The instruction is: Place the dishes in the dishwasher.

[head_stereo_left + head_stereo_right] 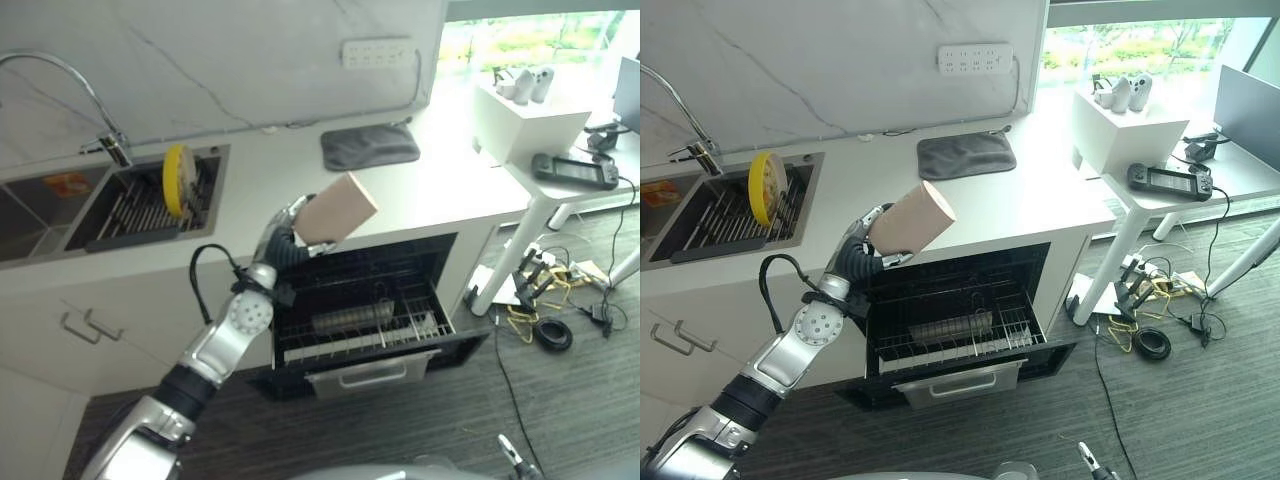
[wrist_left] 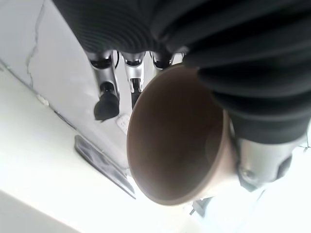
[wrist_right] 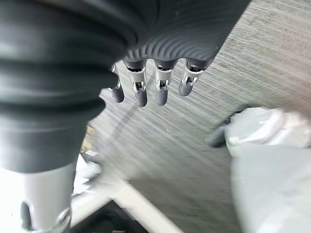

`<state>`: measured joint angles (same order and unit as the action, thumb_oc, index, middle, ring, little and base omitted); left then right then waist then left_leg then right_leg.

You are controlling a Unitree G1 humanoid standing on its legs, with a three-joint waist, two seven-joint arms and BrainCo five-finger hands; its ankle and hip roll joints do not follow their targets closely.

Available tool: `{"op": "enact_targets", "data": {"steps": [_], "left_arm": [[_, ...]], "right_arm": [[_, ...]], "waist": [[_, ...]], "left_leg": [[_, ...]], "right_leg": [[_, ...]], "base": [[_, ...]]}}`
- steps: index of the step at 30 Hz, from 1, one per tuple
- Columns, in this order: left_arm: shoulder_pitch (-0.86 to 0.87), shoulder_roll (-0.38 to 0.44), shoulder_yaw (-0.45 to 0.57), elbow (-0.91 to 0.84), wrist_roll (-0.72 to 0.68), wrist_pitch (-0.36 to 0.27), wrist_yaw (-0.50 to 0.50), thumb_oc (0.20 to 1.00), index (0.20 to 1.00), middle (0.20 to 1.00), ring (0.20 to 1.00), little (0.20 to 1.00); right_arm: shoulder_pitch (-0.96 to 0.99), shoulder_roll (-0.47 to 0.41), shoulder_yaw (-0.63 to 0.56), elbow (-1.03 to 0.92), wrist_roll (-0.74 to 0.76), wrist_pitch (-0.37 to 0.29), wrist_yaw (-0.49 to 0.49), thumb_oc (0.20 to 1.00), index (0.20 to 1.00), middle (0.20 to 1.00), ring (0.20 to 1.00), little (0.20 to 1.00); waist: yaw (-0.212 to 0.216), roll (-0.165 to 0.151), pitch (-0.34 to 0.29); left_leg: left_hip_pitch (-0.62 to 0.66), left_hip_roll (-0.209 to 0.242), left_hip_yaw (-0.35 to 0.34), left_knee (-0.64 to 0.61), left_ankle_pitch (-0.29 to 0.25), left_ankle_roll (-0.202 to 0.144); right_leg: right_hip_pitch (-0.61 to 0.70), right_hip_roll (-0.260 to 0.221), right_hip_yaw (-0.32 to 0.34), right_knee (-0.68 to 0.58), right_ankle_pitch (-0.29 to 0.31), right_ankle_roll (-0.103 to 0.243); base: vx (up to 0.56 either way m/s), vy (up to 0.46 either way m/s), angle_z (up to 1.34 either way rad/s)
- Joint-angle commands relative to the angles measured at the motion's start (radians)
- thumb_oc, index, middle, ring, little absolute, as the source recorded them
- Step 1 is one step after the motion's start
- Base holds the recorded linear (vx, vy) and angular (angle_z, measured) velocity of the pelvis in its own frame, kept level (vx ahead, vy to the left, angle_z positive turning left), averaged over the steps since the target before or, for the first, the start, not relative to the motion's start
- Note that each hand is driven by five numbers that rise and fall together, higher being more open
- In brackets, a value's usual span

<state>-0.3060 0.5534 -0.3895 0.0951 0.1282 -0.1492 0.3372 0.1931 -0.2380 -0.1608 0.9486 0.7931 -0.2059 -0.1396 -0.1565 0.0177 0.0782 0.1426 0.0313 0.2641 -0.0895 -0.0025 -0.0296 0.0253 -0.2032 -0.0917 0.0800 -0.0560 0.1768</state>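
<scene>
Left eye view: the left hand (image 1: pixel 290 235) has a tan cup (image 1: pixel 337 208) wrapped in its fingers, held up over the near edge of the worktop (image 1: pixel 440 190), just above the open dishwasher (image 1: pixel 365 310). The cup lies tilted, closed base pointing up and right, mouth towards the wrist. The pulled-out rack (image 1: pixel 360 335) looks bare of dishes. A yellow plate (image 1: pixel 178 180) stands on edge in the sink (image 1: pixel 150 205), far left, so I'd say there's more to load.

Right eye view: same deal. The left arm comes up from the lower left, elbow bent, wrist cocked so the cup (image 1: pixel 910 220) sits well above the rack. A grey mat (image 1: pixel 965 155) lies on the worktop farther back.

Left wrist view: you look right down the cup's brown inside, fingers (image 2: pixel 107 99) on one side, thumb on the other. Looks like a light, stiff cup with smooth walls, so probably a bit slippery and maybe breakable if ceramic. Holding it round the wall like this seems right.

Right wrist view: the right hand (image 3: pixel 150 90) hangs over the floor (image 3: pixel 252 63), fingers straight and relaxed, holding nothing.
</scene>
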Motion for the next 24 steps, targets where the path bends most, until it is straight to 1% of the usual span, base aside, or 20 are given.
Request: {"op": "enact_targets", "data": {"steps": [1, 2, 3, 4, 5, 6, 7, 8, 9, 10, 11, 12, 13, 15, 17, 19, 20, 21, 22, 24], "left_arm": [[-0.032, -0.024, 0.087, -0.029, -0.141, -0.042, 0.034, 0.200, 0.200, 0.200, 0.200, 0.200], [-0.019, -0.035, 0.101, -0.025, -0.193, -0.051, 0.025, 0.200, 0.200, 0.200, 0.200, 0.200], [-0.011, -0.044, 0.110, -0.021, -0.225, -0.054, 0.022, 0.200, 0.200, 0.200, 0.200, 0.200], [-0.003, -0.058, 0.120, -0.016, -0.275, -0.059, 0.021, 0.200, 0.200, 0.200, 0.200, 0.200], [0.011, -0.083, 0.138, -0.004, -0.331, -0.073, 0.041, 0.200, 0.200, 0.200, 0.200, 0.200], [0.023, -0.114, 0.155, 0.010, -0.353, -0.090, 0.081, 0.200, 0.200, 0.200, 0.200, 0.200], [0.030, -0.127, 0.166, 0.025, -0.366, -0.107, 0.100, 0.200, 0.200, 0.200, 0.200, 0.200], [0.037, -0.145, 0.177, 0.036, -0.379, -0.119, 0.119, 0.200, 0.200, 0.200, 0.200, 0.200], [0.037, -0.179, 0.184, 0.068, -0.395, -0.144, 0.160, 0.200, 0.200, 0.200, 0.200, 0.200], [0.033, -0.198, 0.184, 0.085, -0.397, -0.163, 0.181, 0.200, 0.200, 0.200, 0.200, 0.200], [0.032, -0.202, 0.183, 0.089, -0.397, -0.170, 0.187, 0.200, 0.200, 0.200, 0.200, 0.200], [0.032, -0.215, 0.185, 0.091, -0.382, -0.181, 0.197, 0.200, 0.200, 0.200, 0.200, 0.200], [0.029, -0.231, 0.177, 0.086, -0.355, -0.197, 0.218, 0.200, 0.200, 0.200, 0.200, 0.200], [0.029, -0.240, 0.170, 0.077, -0.326, -0.213, 0.238, 0.200, 0.200, 0.200, 0.200, 0.200], [0.030, -0.241, 0.160, 0.063, -0.289, -0.245, 0.249, 0.200, 0.200, 0.200, 0.200, 0.200], [0.034, -0.239, 0.151, 0.046, -0.234, -0.273, 0.256, 0.200, 0.200, 0.200, 0.200, 0.200], [0.042, -0.233, 0.141, 0.008, -0.190, -0.284, 0.259, 0.200, 0.200, 0.200, 0.200, 0.200], [0.058, -0.215, 0.134, -0.047, -0.111, -0.309, 0.266, 0.200, 0.200, 0.200, 0.200, 0.200], [0.067, -0.194, 0.127, -0.084, -0.042, -0.326, 0.274, 0.200, 0.200, 0.200, 0.200, 0.200], [0.069, -0.173, 0.119, -0.112, 0.002, -0.325, 0.267, 0.200, 0.200, 0.200, 0.200, 0.200]], "right_arm": [[-0.039, -0.082, -0.084, -0.112, -0.018, -0.197, -0.126, 1.000, 1.000, 1.000, 1.000, 1.000], [-0.036, -0.100, -0.099, -0.227, -0.082, -0.207, -0.140, 1.000, 1.000, 1.000, 1.000, 1.000], [-0.032, -0.110, -0.105, -0.306, -0.107, -0.201, -0.131, 1.000, 1.000, 1.000, 1.000, 1.000], [-0.027, -0.116, -0.108, -0.395, -0.143, -0.216, -0.097, 1.000, 1.000, 1.000, 1.000, 1.000], [-0.016, -0.131, -0.107, -0.527, -0.187, -0.193, -0.064, 1.000, 1.000, 1.000, 1.000, 1.000], [-0.007, -0.136, -0.096, -0.633, -0.246, -0.196, -0.006, 1.000, 1.000, 1.000, 1.000, 1.000], [-0.005, -0.143, -0.079, -0.691, -0.296, -0.190, 0.023, 1.000, 1.000, 1.000, 1.000, 1.000], [-0.005, -0.153, -0.062, -0.739, -0.310, -0.180, 0.049, 1.000, 1.000, 1.000, 1.000, 1.000], [-0.017, -0.176, -0.022, -0.824, -0.312, -0.165, 0.088, 1.000, 1.000, 1.000, 1.000, 1.000], [-0.025, -0.187, 0.010, -0.867, -0.315, -0.171, 0.114, 1.000, 1.000, 1.000, 1.000, 1.000], [-0.026, -0.188, 0.016, -0.874, -0.312, -0.177, 0.128, 1.000, 1.000, 1.000, 1.000, 1.000], [-0.032, -0.194, 0.036, -0.905, -0.295, -0.175, 0.144, 1.000, 1.000, 1.000, 1.000, 1.000], [-0.046, -0.189, 0.081, -0.964, -0.284, -0.175, 0.157, 1.000, 1.000, 1.000, 1.000, 1.000], [-0.057, -0.181, 0.116, -1.010, -0.248, -0.166, 0.199, 1.000, 1.000, 1.000, 1.000, 1.000], [-0.075, -0.177, 0.163, -1.059, -0.257, -0.162, 0.237, 1.000, 1.000, 1.000, 1.000, 1.000], [-0.087, -0.178, 0.200, -1.080, -0.246, -0.116, 0.274, 1.000, 1.000, 1.000, 1.000, 1.000], [-0.107, -0.176, 0.251, -1.098, -0.201, -0.086, 0.269, 1.000, 1.000, 1.000, 1.000, 1.000], [-0.113, -0.159, 0.282, -1.117, -0.138, -0.066, 0.293, 1.000, 1.000, 1.000, 1.000, 1.000], [-0.126, -0.151, 0.306, -1.132, -0.145, -0.071, 0.289, 1.000, 1.000, 1.000, 1.000, 1.000], [-0.140, -0.157, 0.322, -1.148, -0.145, -0.063, 0.300, 1.000, 1.000, 1.000, 1.000, 1.000]], "waist": [[-0.007, -0.034, -0.009], [-0.012, -0.036, -0.006], [-0.016, -0.036, -0.005], [-0.024, -0.038, -0.003], [-0.034, -0.040, 0.000], [-0.043, -0.044, -0.002], [-0.048, -0.046, -0.007], [-0.052, -0.049, -0.010], [-0.058, -0.054, -0.016], [-0.060, -0.056, -0.022], [-0.061, -0.057, -0.023], [-0.060, -0.057, -0.025], [-0.058, -0.056, -0.028], [-0.054, -0.055, -0.029], [-0.044, -0.054, -0.030], [-0.036, -0.053, -0.030], [-0.025, -0.052, -0.029], [-0.009, -0.051, -0.032], [0.004, -0.052, -0.033], [0.015, -0.051, -0.032]], "left_leg": [[-0.014, 0.045, -0.010, 0.094, -0.053, 0.001], [-0.013, 0.044, -0.012, 0.104, -0.059, 0.003], [-0.011, 0.044, -0.012, 0.108, -0.061, 0.006], [-0.011, 0.044, -0.011, 0.114, -0.063, 0.008], [-0.004, 0.043, -0.011, 0.119, -0.071, 0.010], [-0.005, 0.043, -0.006, 0.120, -0.069, 0.011], [-0.005, 0.044, 0.000, 0.121, -0.069, 0.011], [-0.005, 0.045, 0.006, 0.122, -0.069, 0.011], [-0.001, 0.048, 0.018, 0.122, -0.069, 0.009], [0.002, 0.050, 0.026, 0.119, -0.069, 0.008], [0.003, 0.050, 0.028, 0.119, -0.069, 0.007], [0.006, 0.051, 0.032, 0.117, -0.068, 0.006], [0.008, 0.053, 0.034, 0.113, -0.065, 0.004], [0.011, 0.055, 0.034, 0.110, -0.066, 0.003], [0.013, 0.055, 0.032, 0.106, -0.067, -0.001], [0.013, 0.055, 0.028, 0.103, -0.066, -0.003], [0.014, 0.057, 0.025, 0.099, -0.063, -0.005], [0.013, 0.058, 0.019, 0.095, -0.061, -0.008], [0.011, 0.058, 0.009, 0.090, -0.058, -0.010], [0.010, 0.057, 0.001, 0.087, -0.057, -0.011]], "right_leg": [[0.042, 0.004, -0.022, -0.055, 0.088, 0.009], [0.040, 0.007, -0.013, -0.053, 0.089, 0.006], [0.039, 0.008, -0.007, -0.052, 0.089, 0.005], [0.036, 0.011, 0.001, -0.049, 0.090, 0.002], [0.039, 0.013, 0.010, -0.047, 0.086, 0.001], [0.034, 0.014, 0.018, -0.049, 0.090, -0.001], [0.030, 0.015, 0.022, -0.050, 0.090, -0.002], [0.027, 0.014, 0.024, -0.050, 0.090, -0.002], [0.025, 0.014, 0.028, -0.050, 0.091, -0.001], [0.025, 0.014, 0.027, -0.052, 0.091, 0.000], [0.026, 0.014, 0.027, -0.053, 0.091, 0.000], [0.026, 0.015, 0.027, -0.054, 0.092, 0.000], [0.027, 0.015, 0.026, -0.056, 0.092, 0.000], [0.030, 0.015, 0.021, -0.059, 0.092, 0.000], [0.037, 0.014, 0.010, -0.064, 0.090, 0.001], [0.043, 0.013, 0.000, -0.070, 0.089, 0.001], [0.049, 0.011, -0.008, -0.076, 0.089, 0.000], [0.057, 0.009, -0.020, -0.083, 0.089, 0.000], [0.062, 0.008, -0.032, -0.087, 0.089, 0.000], [0.066, 0.008, -0.040, -0.089, 0.087, -0.001]], "base": [[-0.02, -0.050, -0.17], [-0.01, -0.035, -0.21], [-0.01, -0.034, -0.32], [0.00, -0.030, -0.29], [-0.02, -0.048, -0.17], [-0.03, -0.052, -0.15], [-0.04, -0.053, -0.29], [-0.02, -0.060, -0.39], [-0.01, -0.076, -0.30], [0.00, -0.070, -0.19], [0.00, -0.052, -0.21], [0.00, -0.045, -0.23], [0.00, -0.049, -0.18], [0.00, -0.019, -0.01], [0.00, 0.000, 0.00], [0.00, -0.002, 0.02], [0.02, -0.012, 0.09], [0.02, -0.017, 0.23], [0.02, -0.018, 0.27], [0.01, -0.006, 0.23]]}}
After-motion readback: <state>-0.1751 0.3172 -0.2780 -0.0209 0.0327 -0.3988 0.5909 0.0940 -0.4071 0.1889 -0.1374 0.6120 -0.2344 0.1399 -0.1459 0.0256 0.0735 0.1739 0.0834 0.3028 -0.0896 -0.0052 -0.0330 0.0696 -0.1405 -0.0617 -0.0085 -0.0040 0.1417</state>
